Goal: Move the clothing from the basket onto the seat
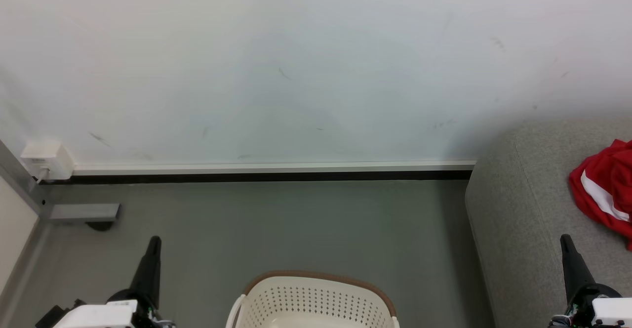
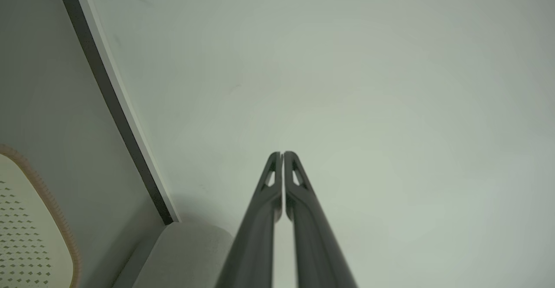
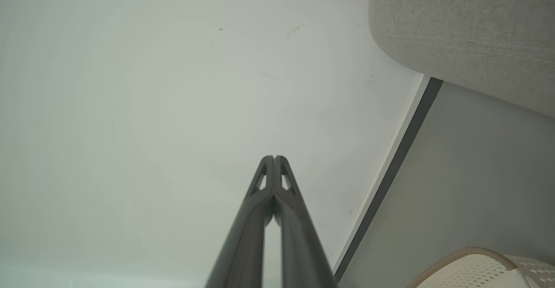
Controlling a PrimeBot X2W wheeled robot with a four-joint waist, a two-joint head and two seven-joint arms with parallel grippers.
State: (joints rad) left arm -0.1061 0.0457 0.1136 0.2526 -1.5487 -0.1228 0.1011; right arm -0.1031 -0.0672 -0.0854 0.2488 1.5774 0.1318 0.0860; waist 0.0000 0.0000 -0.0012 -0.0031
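Note:
The red jersey [image 1: 605,189] with a white band lies crumpled on the light-grey sofa [image 1: 523,219] at the right edge of the head view. The cream basket [image 1: 316,301] with its brown rim stands on the floor at the bottom centre; the part of its inside that shows holds nothing. My left gripper [image 1: 154,241] is at the lower left, shut and holding nothing. My right gripper [image 1: 565,240] is at the lower right in front of the sofa, also shut and holding nothing. In the wrist views both grippers [image 2: 282,153] [image 3: 274,158] point at the wall, fingertips together.
A white wall [image 1: 296,71] with a pale and black skirting strip [image 1: 271,172] runs across the back. A white socket box [image 1: 45,160] and a grey metal leg [image 1: 79,213] sit at the left. Grey floor [image 1: 296,224] lies between the basket and the wall.

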